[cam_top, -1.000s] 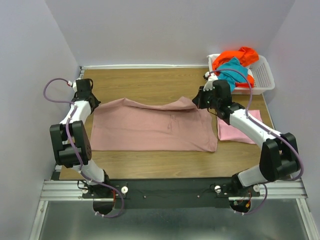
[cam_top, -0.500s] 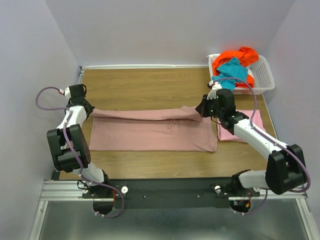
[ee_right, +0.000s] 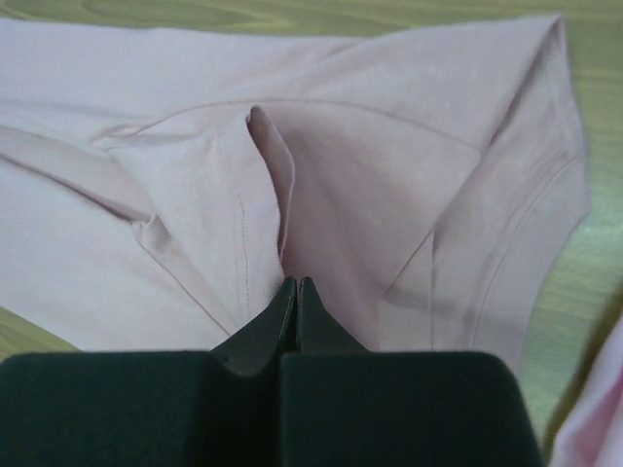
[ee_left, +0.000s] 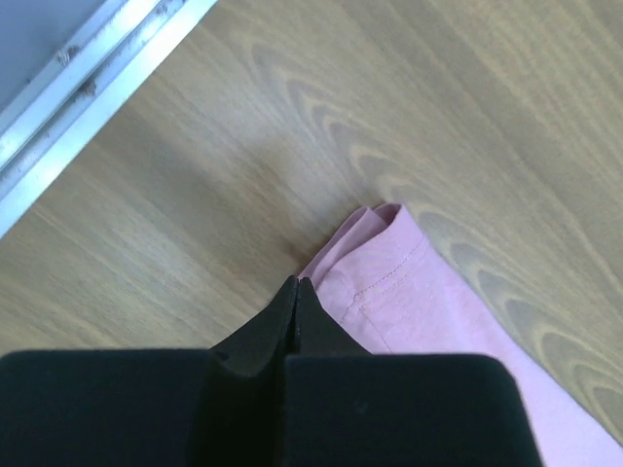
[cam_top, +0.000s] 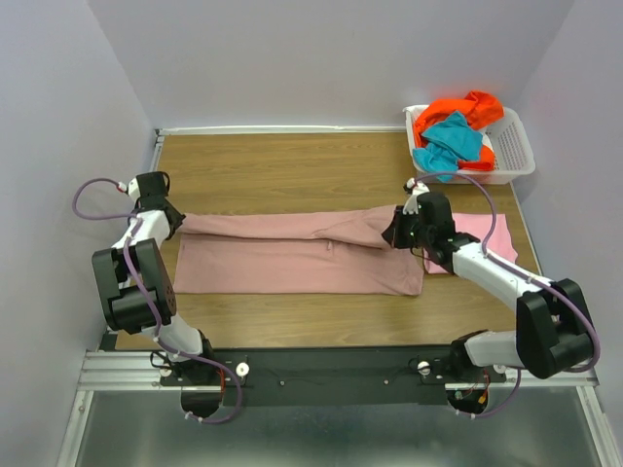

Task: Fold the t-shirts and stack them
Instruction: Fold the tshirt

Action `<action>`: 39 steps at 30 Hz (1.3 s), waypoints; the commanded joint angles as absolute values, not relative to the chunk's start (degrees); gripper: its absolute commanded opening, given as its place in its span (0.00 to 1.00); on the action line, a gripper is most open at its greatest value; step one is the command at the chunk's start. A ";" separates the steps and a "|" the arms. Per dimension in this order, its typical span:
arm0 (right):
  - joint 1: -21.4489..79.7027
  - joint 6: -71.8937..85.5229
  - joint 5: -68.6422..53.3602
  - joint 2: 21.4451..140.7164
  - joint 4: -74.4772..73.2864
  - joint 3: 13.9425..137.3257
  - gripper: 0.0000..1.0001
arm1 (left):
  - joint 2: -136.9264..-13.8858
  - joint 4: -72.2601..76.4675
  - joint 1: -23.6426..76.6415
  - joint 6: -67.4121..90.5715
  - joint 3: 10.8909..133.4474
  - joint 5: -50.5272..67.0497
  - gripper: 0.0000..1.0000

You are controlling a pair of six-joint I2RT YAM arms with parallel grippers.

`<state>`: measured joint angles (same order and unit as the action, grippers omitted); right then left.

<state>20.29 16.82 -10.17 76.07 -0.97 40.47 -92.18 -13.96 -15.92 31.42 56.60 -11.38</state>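
The wooden table [cam_top: 292, 165] takes up most of the room between the pale walls. Across its middle lies the large dusty rose-mauve cotton t-shirt [cam_top: 292, 270]. A second ago its far edge was held up off the table, further back. Now that edge has been drawn toward the arms and laid down over the body of the shirt, so it shows as a long, narrower band with a doubled strip along its far side. I'd judge the first lengthwise fold is as good as made, and what it wants next is letting go and smoothing.

In the far right corner, the white slotted plastic basket [cam_top: 521, 156] holds a crumpled orange t-shirt [cam_top: 467, 105] and a teal one [cam_top: 450, 136], both not yet folded. On the table, just beside the big shirt's right end, lies a brighter light pink t-shirt [cam_top: 492, 232], flat and partly hidden by the right arm.

The right gripper [ee_right: 295, 282] has come down low over the shirt's right end. Its fingers are pressed together on a raised ridge of mauve fabric that runs straight into the tips. The left gripper [ee_left: 295, 284] sits at the folded strip's left end, also pressed together, with the stitched corner lying right against its tips. From here I can't tell whether a sliver of hem is caught between them or only touches them.
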 commanded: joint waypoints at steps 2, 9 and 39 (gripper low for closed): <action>20.65 22.31 -14.75 74.54 -0.53 35.25 0.06 | -92.29 -13.53 -16.52 33.74 53.36 -12.57 0.19; 20.65 29.16 -22.58 66.38 -0.79 25.41 0.41 | -89.74 -18.27 -16.52 38.49 53.08 -15.99 0.85; 23.29 20.39 -25.04 99.31 -2.64 55.81 0.78 | -84.20 -16.44 1.58 37.53 50.10 -7.82 0.99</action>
<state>22.37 22.09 -22.65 96.92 -1.87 53.74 -86.54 -17.26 1.26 38.44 52.58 -8.36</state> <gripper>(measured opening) 0.853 0.985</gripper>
